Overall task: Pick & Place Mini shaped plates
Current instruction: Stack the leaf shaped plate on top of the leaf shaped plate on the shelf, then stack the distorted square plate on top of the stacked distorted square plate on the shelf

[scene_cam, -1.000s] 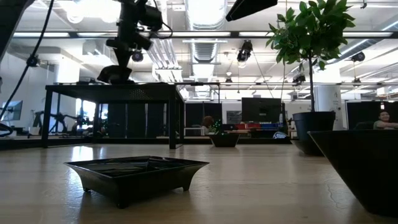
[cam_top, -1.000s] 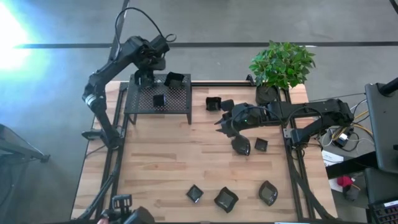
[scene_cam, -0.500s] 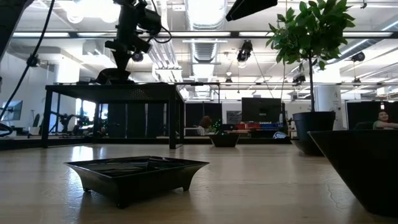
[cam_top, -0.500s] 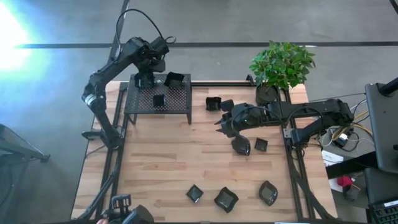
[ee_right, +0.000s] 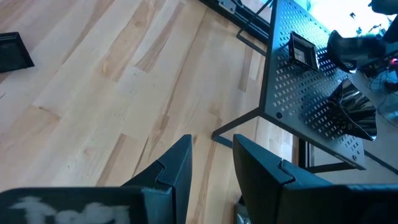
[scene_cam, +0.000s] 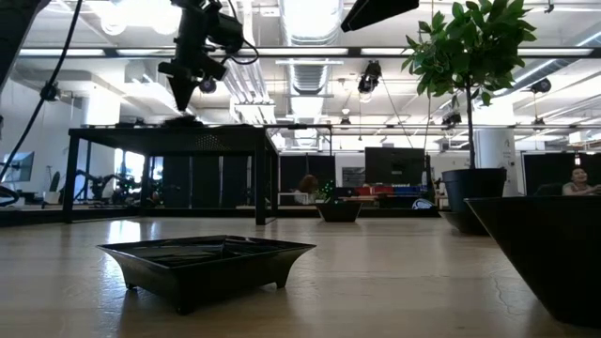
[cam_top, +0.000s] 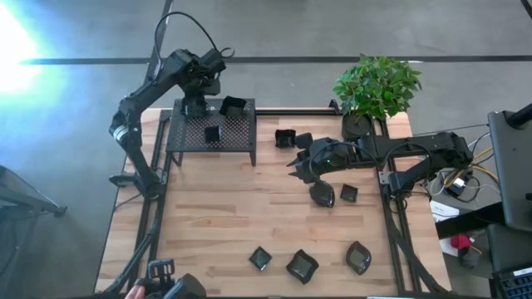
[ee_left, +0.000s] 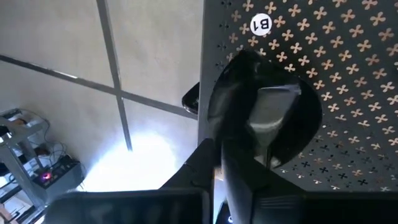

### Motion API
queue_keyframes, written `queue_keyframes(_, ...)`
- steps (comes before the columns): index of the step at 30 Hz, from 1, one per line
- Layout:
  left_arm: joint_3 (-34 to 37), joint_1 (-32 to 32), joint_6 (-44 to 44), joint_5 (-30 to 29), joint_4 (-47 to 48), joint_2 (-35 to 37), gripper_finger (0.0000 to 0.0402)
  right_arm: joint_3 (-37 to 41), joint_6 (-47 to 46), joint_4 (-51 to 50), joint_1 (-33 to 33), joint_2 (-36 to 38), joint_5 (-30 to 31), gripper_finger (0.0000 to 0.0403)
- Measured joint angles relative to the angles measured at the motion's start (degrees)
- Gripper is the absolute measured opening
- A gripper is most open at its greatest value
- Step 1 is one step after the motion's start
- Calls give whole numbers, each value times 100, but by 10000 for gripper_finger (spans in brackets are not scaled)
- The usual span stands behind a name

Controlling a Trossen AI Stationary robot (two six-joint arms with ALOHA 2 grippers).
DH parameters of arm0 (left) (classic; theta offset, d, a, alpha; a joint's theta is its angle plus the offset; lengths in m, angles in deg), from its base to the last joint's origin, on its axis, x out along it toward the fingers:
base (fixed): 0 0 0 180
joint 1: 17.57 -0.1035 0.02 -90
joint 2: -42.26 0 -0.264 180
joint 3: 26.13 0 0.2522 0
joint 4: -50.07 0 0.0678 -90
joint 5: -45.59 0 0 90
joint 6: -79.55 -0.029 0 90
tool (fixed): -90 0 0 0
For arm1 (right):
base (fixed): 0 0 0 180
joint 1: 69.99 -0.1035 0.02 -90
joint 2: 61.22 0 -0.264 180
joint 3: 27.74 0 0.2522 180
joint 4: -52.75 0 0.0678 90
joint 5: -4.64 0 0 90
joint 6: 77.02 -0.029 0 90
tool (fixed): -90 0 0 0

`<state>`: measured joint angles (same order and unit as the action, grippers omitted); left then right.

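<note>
The mini shaped plates are small, glossy and rigid, so they probably weigh little, slide easily on wood or metal, and could chip if dropped; their thin raised rims look like the best place to pinch, one finger inside the dish and one outside. Several lie on the wooden table (cam_top: 208, 216): three near the front edge, including a leaf-shaped plate (cam_top: 358, 257) and a ruffled plate (cam_top: 302, 266), and a few around the middle right. On the perforated stand (cam_top: 241, 143) at the back left sit a small square plate (cam_top: 212, 133), a larger square plate (cam_top: 233, 105), and a rounded plate (ee_left: 305, 112) near the stand's rear left corner. The left gripper (cam_top: 197, 105) hangs directly over that rounded plate; the low view shows its tips (scene_cam: 181, 94) a little clear of the stand top, and its fingers are almost together, though whether they are starting to open cannot be told. The right gripper (ee_right: 211, 155) hovers over bare wood at mid-table with its fingers (ee_right: 180, 163) slightly parted and nothing between them; an oval plate (cam_top: 322, 195) lies just beside it toward the table front. A potted plant (cam_top: 376, 87) stands at the back right corner.
</note>
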<state>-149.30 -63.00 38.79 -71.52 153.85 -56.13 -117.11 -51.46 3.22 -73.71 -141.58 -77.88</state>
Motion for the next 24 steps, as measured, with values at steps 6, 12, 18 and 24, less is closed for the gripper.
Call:
queue_keyframes(6,2,0,0,-368,-37,0,47,0,1,1,0,0,0,111)
queue_keyframes(12,4,0,-46,-744,-250,4,48,0,-6,0,0,0,0,111)
queue_keyframes(18,4,3,191,-506,-540,4,48,0,-4,0,0,0,0,111)
queue_keyframes(24,-63,223,457,-483,-673,234,48,0,34,-3,0,24,15,111)
